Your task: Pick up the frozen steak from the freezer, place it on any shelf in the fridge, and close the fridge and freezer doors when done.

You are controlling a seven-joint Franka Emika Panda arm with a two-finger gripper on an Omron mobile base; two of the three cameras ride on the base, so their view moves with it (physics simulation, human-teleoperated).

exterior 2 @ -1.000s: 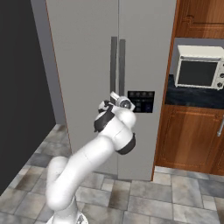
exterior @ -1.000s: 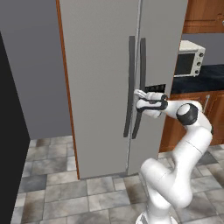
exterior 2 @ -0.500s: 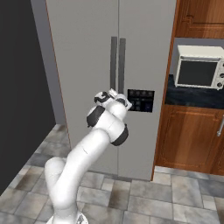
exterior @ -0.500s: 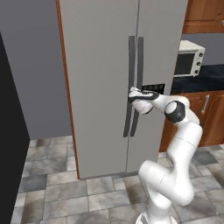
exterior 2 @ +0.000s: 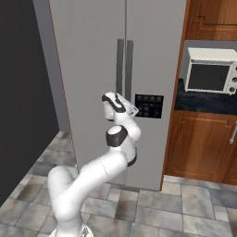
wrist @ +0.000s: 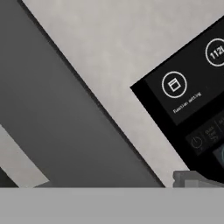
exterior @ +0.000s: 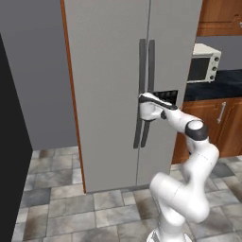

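Two tall grey doors stand shut side by side, the left door [exterior: 104, 94] and the right door [exterior: 172, 56]; the steak is hidden behind them. Each carries a dark vertical bar handle [exterior: 142, 61] [exterior: 151, 61] at the centre seam. A black dispenser panel [exterior: 168, 96] [exterior 2: 149, 105] sits on the right door. My gripper [exterior: 143, 106] [exterior 2: 111, 99] is up against the handles at panel height and looks open. In the hand view a dark handle bar [wrist: 78, 118] runs diagonally, the panel [wrist: 192, 100] is at right, and one fingertip [wrist: 192, 178] shows low right.
A white microwave [exterior: 204, 64] [exterior 2: 208, 69] rests on a dark counter right of the fridge, above wooden cabinets [exterior: 222, 123] [exterior 2: 199, 143]. A dark grey wall [exterior: 33, 85] stands to the left. Grey tiled floor [exterior: 71, 208] lies in front.
My hand has slid left from in front of the dispenser panel to the door handles. The right door, slightly ajar before, has closed.
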